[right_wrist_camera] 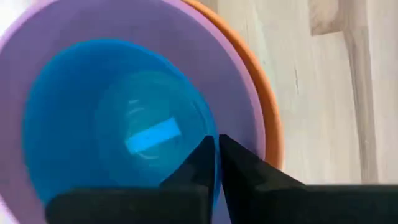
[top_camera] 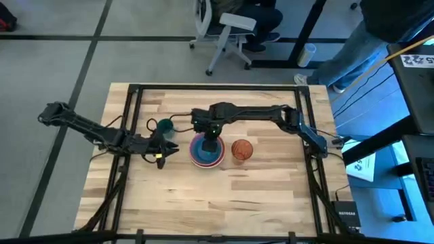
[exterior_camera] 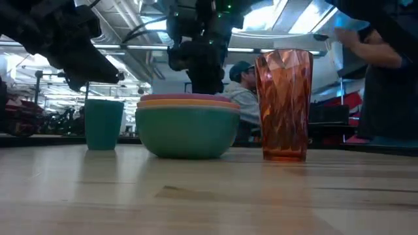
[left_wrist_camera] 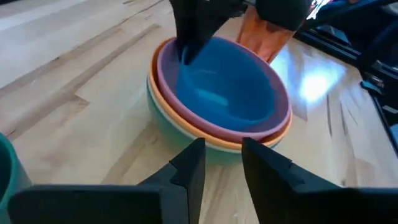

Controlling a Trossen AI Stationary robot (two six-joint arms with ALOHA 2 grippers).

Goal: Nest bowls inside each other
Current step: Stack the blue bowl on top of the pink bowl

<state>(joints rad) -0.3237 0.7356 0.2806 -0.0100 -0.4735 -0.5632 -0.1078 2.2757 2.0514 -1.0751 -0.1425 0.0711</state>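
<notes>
A stack of bowls stands mid-table: green bowl (exterior_camera: 188,134) at the bottom, then orange (left_wrist_camera: 186,127), then pink (left_wrist_camera: 168,68), with the blue bowl (left_wrist_camera: 230,87) innermost. My right gripper (top_camera: 212,144) is directly above the stack, shut on the blue bowl. My left gripper (left_wrist_camera: 222,149) hovers open just to the stack's left, with nothing between its fingers. A dark-teal cup (top_camera: 165,125) stands upright to the far left of the stack. A reddish-brown cup (top_camera: 242,149) stands upright to its right. My right gripper pinches the blue bowl's rim (right_wrist_camera: 214,132), one finger inside the bowl and one outside it, between the blue and pink walls. The fingers (left_wrist_camera: 189,37) come from above, pointing down. The blue bowl sits upright, down inside the pink bowl.
A dark metal frame (top_camera: 135,91) runs along the table's edges. Bare wood (top_camera: 217,196) lies toward the near edge. Beyond the far edge are an office chair (top_camera: 227,30) and a seated person (exterior_camera: 243,88).
</notes>
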